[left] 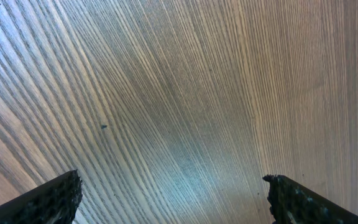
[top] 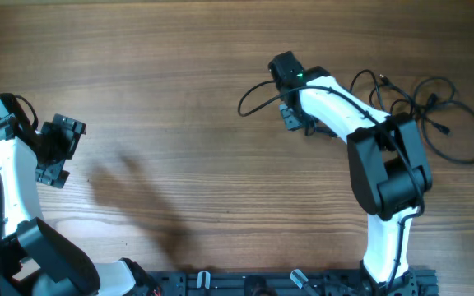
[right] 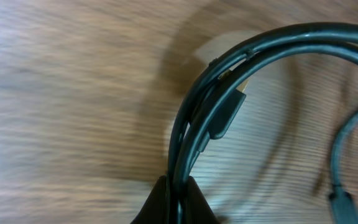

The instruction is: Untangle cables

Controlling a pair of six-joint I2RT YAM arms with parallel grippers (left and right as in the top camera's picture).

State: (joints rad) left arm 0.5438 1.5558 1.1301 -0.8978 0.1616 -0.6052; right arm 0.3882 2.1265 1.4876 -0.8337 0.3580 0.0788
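Note:
The thin black cables [top: 447, 115] lie in loose loops at the table's far right, and the right arm's own cable curves out to the left of my right gripper [top: 291, 117]. In the right wrist view the right gripper [right: 178, 190] is shut on two black cable strands [right: 229, 62] that arc up and to the right, with a metallic-tipped plug [right: 229, 109] lying against them. Another cable [right: 347, 134] runs along the right edge. My left gripper [top: 58, 152] hovers at the far left, away from the cables. Its fingers [left: 58, 196] stand open over bare wood.
The wooden table [top: 179, 99] stretches between the two arms. The right arm's white and black links [top: 385, 164] cross over part of the cable pile. A black rail [top: 303, 284] runs along the near edge.

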